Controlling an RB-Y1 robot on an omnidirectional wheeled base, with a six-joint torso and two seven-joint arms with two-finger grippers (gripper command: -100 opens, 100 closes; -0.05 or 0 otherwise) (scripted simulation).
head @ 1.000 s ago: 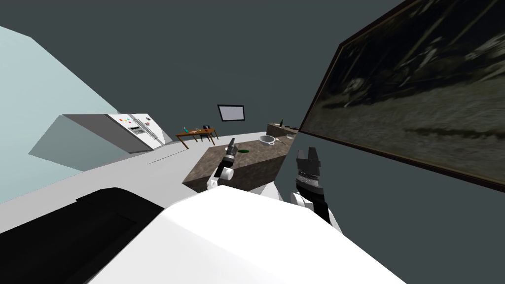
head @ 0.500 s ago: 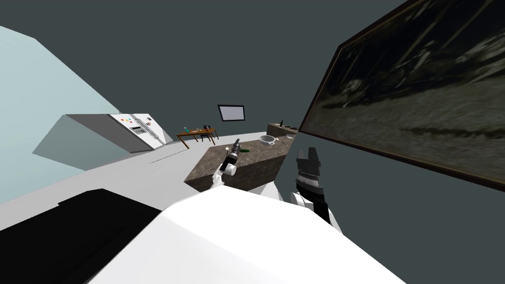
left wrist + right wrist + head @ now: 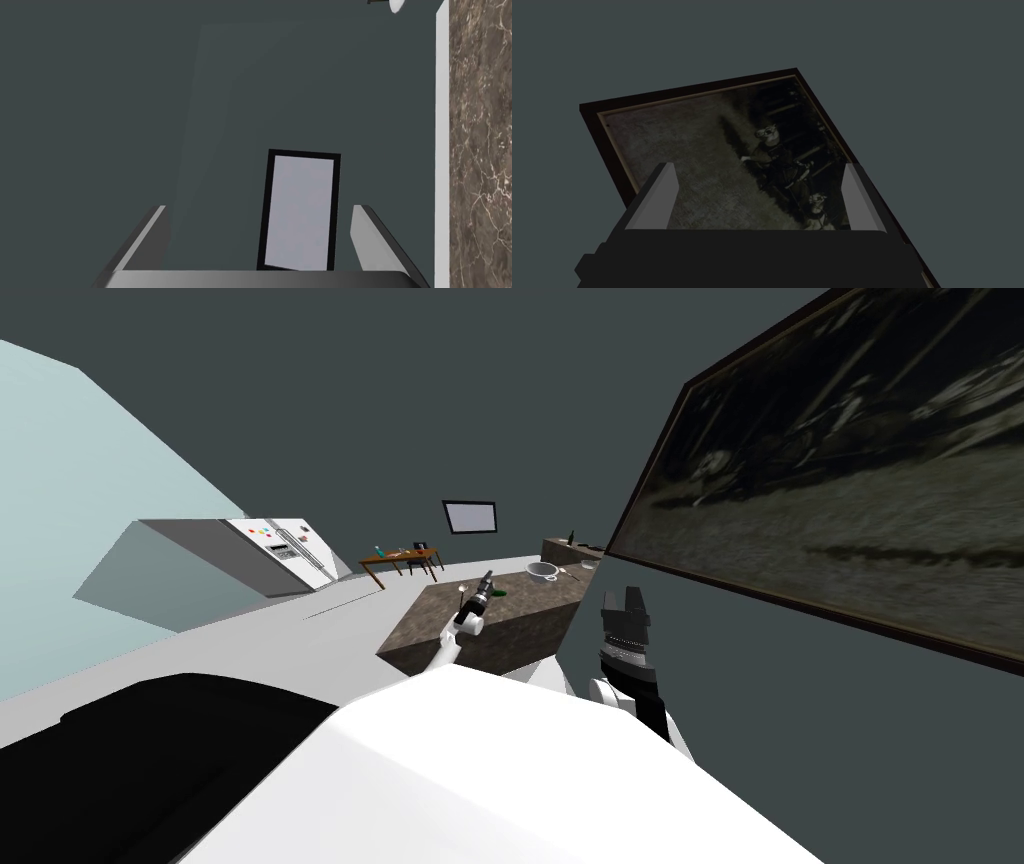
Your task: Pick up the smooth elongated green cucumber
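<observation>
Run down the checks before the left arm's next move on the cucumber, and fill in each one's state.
1. State of left tool: ok, open, fingers apart.
2. Elongated dark green cucumber found: ok, lying on the brown marbled stone counter, just past the left tool.
3. Aim of left tool at cucumber: not ok, it faces the dark grey wall beside the counter.
4. Tool's height above the counter: cannot tell.
5. Grey bowl apart from cucumber: ok.
6. Idle right tool out of the way: ok, open, off to the counter's side.
</observation>
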